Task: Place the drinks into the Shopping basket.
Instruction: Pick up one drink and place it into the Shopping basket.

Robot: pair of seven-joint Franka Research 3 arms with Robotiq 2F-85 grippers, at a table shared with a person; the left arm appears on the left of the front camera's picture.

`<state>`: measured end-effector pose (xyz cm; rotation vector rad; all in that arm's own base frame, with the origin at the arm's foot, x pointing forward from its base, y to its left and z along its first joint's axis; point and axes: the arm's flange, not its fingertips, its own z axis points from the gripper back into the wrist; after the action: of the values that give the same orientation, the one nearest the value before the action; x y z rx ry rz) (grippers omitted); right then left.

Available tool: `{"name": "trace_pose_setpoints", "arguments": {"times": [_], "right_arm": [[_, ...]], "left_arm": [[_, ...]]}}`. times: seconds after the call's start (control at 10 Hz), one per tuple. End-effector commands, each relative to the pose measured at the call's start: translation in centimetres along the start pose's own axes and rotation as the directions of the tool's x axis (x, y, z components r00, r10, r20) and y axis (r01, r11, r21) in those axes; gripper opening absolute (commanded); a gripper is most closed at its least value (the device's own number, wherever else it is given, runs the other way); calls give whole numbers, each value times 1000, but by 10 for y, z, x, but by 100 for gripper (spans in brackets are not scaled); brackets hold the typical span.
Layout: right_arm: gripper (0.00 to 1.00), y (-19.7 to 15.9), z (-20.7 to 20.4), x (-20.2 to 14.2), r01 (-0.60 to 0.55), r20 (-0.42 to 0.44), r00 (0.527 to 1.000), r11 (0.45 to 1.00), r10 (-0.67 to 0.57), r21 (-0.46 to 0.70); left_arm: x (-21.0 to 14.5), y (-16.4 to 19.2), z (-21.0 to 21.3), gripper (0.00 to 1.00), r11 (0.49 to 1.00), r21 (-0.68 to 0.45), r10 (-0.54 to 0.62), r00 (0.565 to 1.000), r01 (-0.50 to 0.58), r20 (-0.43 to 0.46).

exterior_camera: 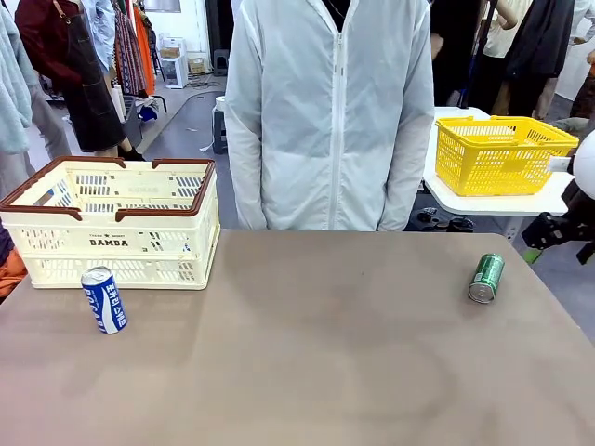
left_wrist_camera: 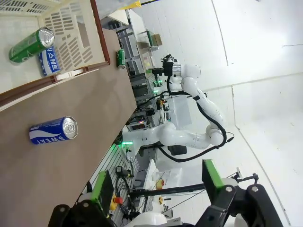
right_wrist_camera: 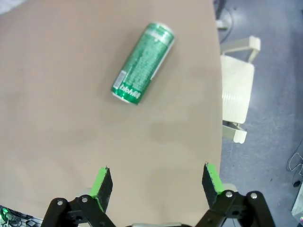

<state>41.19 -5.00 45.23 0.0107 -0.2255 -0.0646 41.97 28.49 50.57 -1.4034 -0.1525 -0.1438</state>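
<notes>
The cream Shopping basket (exterior_camera: 112,243) with a brown rim stands at the table's far left. Just in front of it a blue can (exterior_camera: 104,299) stands upright. A slim green can (exterior_camera: 485,278) lies near the right edge. In the left wrist view a green can (left_wrist_camera: 31,45) lies inside the basket (left_wrist_camera: 102,42) with a blue lettered thing (left_wrist_camera: 49,61) beside it, and the blue can (left_wrist_camera: 53,130) stands outside. My left gripper (left_wrist_camera: 156,184) is open, high and away from the cans. My right gripper (right_wrist_camera: 156,180) hangs open above the table, short of the slim green can (right_wrist_camera: 143,62).
A person in a white jacket (exterior_camera: 330,111) stands at the far side, hands down. A yellow mesh basket (exterior_camera: 502,153) sits on a white side table at the back right. My right arm (exterior_camera: 581,186) is at the right edge, beyond the table's corner.
</notes>
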Motion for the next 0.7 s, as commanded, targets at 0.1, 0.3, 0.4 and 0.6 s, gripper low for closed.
{"name": "trace_pose_setpoints", "arguments": {"times": [0.1,0.3,0.4,0.6], "right_arm": [[100,-2,-16,24,22,-5,1000,1000,-22,-2],[100,-7,-48,69,68,65,996,998,-68,-8],[100,-12,-67,86,79,65,995,997,-77,-27],[100,-6,-98,109,53,33,998,999,-54,12]], "left_arm": [[-2,-2,1,100,1000,4,3,1000,-3,-3],[-2,-2,1,100,1000,4,3,1000,-3,-3],[-2,-2,1,100,1000,4,3,1000,-3,-3],[-2,-2,1,100,1000,4,3,1000,-3,-3]]}}
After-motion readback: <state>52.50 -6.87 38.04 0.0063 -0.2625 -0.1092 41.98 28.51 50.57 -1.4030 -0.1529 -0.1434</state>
